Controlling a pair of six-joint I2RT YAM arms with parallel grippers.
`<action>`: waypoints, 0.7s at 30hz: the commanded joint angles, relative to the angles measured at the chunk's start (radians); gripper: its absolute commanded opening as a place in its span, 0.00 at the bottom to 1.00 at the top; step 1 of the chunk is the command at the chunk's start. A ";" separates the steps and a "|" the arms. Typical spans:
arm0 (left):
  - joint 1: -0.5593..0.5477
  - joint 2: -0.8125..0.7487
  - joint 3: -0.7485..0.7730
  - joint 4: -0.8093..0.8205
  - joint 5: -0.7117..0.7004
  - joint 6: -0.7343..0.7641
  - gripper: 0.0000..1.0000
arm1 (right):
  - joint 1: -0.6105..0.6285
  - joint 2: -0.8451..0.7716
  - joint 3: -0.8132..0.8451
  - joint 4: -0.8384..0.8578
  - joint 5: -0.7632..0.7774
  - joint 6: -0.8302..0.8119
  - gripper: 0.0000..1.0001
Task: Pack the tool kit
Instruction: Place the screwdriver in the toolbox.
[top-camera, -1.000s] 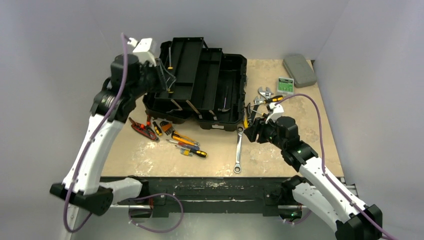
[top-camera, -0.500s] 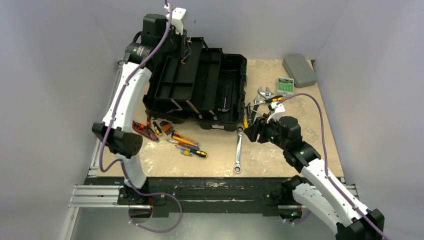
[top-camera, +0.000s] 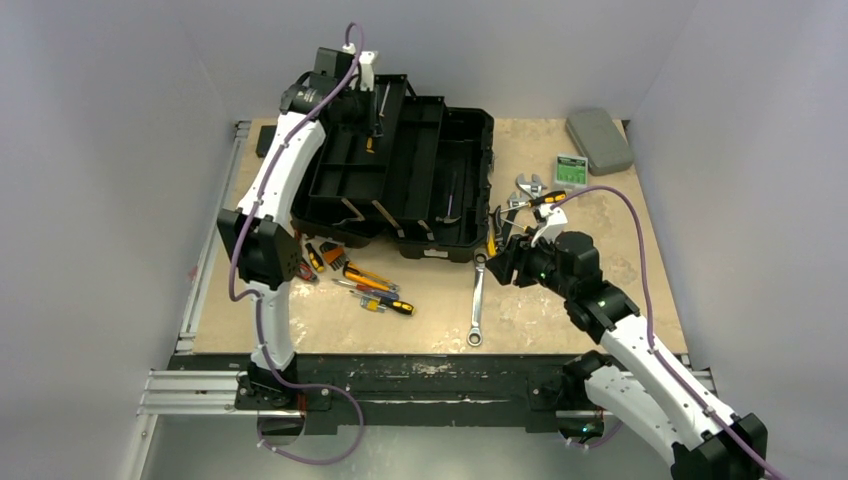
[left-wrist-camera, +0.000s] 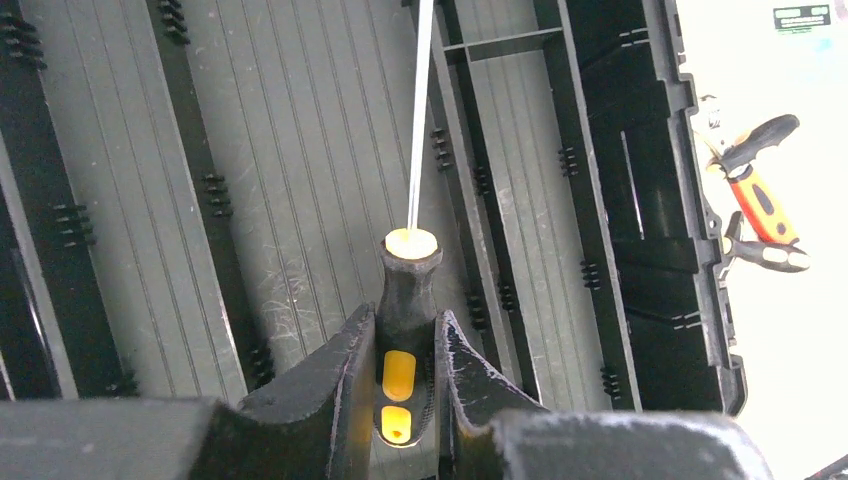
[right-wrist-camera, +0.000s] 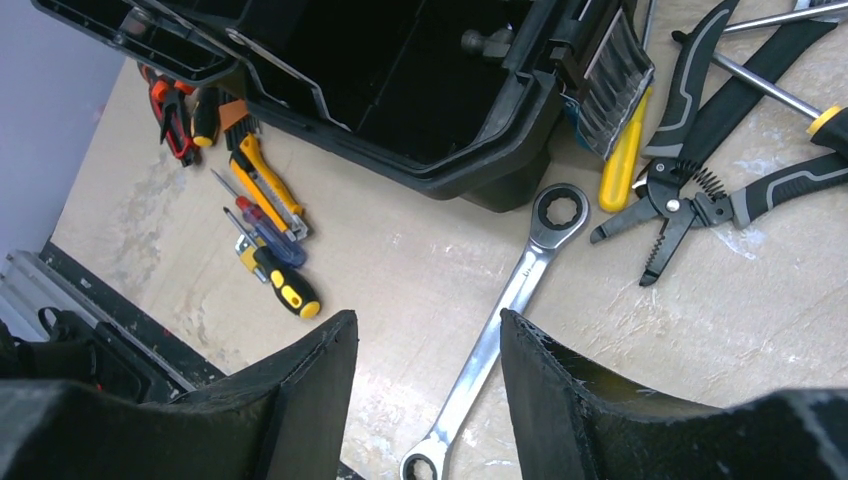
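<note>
**Current step: place screwdriver in tray**

1. The left gripper (left-wrist-camera: 408, 335) is clenched on the black-and-yellow handle of the screwdriver (left-wrist-camera: 408, 270). The jaws grip the handle on both sides. The shaft projects straight ahead of the gripper.

2. The toolbox (top-camera: 470, 150) stands open on the far-left part of the bench (top-camera: 430, 320), with its trays fanned out toward the far-left corner. The left gripper holds the screwdriver above the outermost tray (left-wrist-camera: 300, 150).

3. Governing relation: the long axis of the screwdriver runs almost parallel to the ribs and side walls of the tray. The shaft lies over the wide trough, close to the dividing wall on its right side. The tool therefore points along the trough, not across it. In judgement, the coming move needs a lowering and a release, with little or no rotation. The frames do not show whether the handle touches the tray floor.

4. The right gripper (right-wrist-camera: 425, 330) is released, and its jaws stand apart over bare bench. The ratchet wrench (right-wrist-camera: 520, 275) lies just below it, running from the near-right corner of the toolbox toward the near edge of the bench. The right arm is the nearer arm for this tool.
</note>
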 joint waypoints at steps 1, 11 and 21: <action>0.016 0.012 0.048 0.010 0.005 -0.047 0.03 | 0.002 0.000 0.026 0.011 -0.019 -0.001 0.53; 0.031 -0.037 0.066 0.017 -0.026 -0.045 0.57 | 0.002 -0.030 0.014 -0.019 -0.008 0.001 0.54; 0.031 -0.217 -0.019 -0.016 -0.027 -0.096 1.00 | 0.002 0.030 0.030 0.009 -0.083 -0.014 0.61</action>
